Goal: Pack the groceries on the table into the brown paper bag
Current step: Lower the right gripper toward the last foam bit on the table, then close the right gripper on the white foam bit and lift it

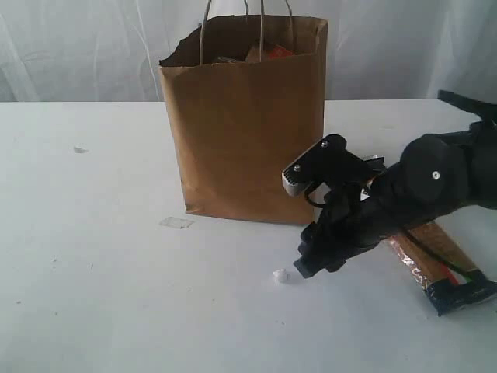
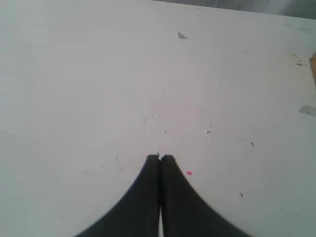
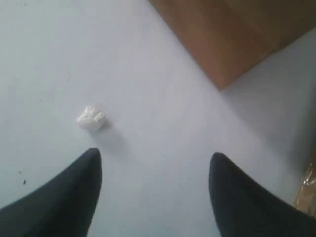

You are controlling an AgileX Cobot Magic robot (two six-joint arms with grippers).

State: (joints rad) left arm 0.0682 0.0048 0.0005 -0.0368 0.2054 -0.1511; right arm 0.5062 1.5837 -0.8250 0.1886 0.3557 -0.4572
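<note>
My right pincer (image 3: 155, 163) hangs low over the table (image 1: 101, 233), jaws apart and empty, just beside the paper bag (image 1: 241, 132). The spaghetti packet (image 1: 435, 268) lies partly hidden by that arm. If I swing round carelessly, I could knock the bag or snap the pasta. My left pincer (image 2: 159, 157) is pressed together.

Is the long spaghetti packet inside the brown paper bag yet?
No, the long spaghetti packet lies on the table, to the right of the brown paper bag in the exterior view.
</note>
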